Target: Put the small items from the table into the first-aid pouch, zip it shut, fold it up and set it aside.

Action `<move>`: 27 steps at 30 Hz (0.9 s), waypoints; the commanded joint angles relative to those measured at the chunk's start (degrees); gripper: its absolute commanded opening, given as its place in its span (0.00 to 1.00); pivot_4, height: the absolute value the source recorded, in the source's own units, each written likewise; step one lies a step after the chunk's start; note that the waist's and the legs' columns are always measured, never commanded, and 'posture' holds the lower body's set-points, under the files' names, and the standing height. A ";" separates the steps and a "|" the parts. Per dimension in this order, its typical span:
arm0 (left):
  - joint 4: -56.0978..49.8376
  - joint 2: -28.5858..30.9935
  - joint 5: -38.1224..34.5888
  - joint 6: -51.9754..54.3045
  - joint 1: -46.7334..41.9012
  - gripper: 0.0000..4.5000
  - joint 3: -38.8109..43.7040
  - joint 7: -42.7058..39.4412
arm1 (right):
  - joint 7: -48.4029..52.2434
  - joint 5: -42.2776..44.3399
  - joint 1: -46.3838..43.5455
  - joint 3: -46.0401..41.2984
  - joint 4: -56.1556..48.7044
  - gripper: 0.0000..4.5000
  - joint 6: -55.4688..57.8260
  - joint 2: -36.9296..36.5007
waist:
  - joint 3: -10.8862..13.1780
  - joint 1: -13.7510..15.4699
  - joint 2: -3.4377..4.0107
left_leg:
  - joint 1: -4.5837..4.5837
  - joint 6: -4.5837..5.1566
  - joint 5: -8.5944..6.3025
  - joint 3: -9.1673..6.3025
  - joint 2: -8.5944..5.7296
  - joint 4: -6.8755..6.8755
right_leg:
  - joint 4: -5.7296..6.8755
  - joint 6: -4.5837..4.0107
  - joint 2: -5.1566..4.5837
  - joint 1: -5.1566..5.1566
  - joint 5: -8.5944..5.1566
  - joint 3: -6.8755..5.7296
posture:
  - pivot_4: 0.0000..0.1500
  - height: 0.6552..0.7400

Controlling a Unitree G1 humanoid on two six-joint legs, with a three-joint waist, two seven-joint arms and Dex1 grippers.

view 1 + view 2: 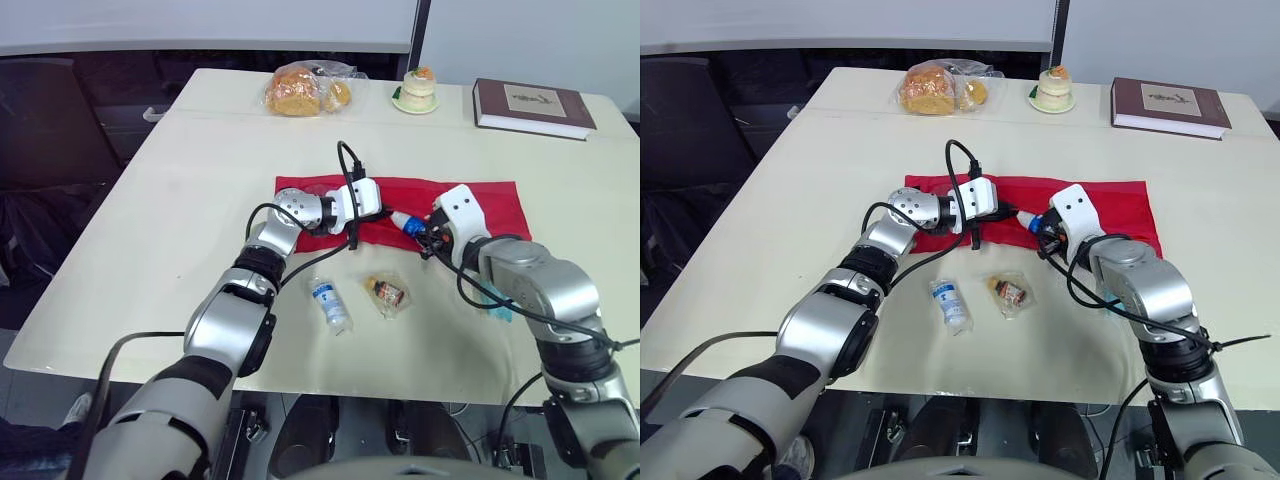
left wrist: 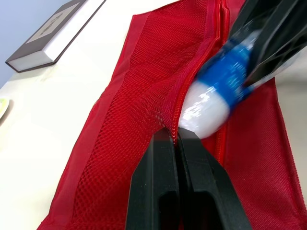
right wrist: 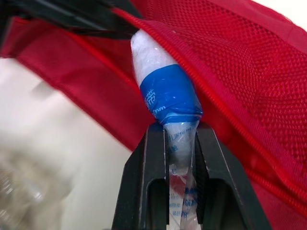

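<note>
2 head cameras look forward and down over the whole bench (image 1: 150, 250). Wrist cameras peer closely along the left tool (image 2: 176, 139) and right tool (image 3: 181, 129), sharing the red pouch (image 2: 144, 72), seemingly its opening.

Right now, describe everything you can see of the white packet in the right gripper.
The packet is a white, soft-looking roll with a blue printed band, sealed in clear plastic wrap. The right gripper pinches its wrapped tail. Its rounded white end pokes into the open zipper mouth of the red mesh pouch, whose edge the left gripper pinches.
</note>
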 commanded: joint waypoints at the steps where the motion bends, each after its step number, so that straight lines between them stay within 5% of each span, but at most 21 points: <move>1: -3.26 -1.36 -0.73 -0.22 0.33 0.00 -0.83 -0.19 | -1.75 -0.27 -3.78 -0.68 1.50 0.01 -0.65 3.12 | 0.00 -0.05 0.00 | 0.00 0.00 0.00 0.00 0.00 0.00 | 0.00 0.00 0.00 0.00 0.00 0.00 | 1.00 0.87; 12: -4.01 -2.83 -0.93 0.78 0.72 0.00 -1.29 0.30 | -9.77 -1.14 -7.16 -5.28 8.04 0.01 -3.07 16.12 | 0.00 -0.15 0.02 | 0.00 0.00 0.00 0.00 0.01 -0.01 | 0.01 0.00 0.01 -0.02 0.00 0.01 | 1.00 0.87; 19: -3.17 -2.62 -1.49 1.63 0.69 0.00 -0.88 1.07 | -7.13 -0.28 -3.82 -5.43 3.61 0.77 -3.00 14.77 | 0.00 -0.12 0.03 | -0.01 0.00 0.00 0.01 0.00 -0.02 | 0.01 0.00 0.00 -0.04 0.00 0.02 | 1.00 0.87; 27: -2.32 -2.14 -1.78 2.26 0.59 0.00 -0.29 1.72 | 1.35 4.47 1.67 -5.89 -9.70 0.77 0.20 3.80 | 0.01 -0.21 0.05 | 0.00 0.00 0.00 -0.01 0.01 -0.05 | 0.01 0.00 0.02 -0.04 0.00 0.02 | 1.00 0.87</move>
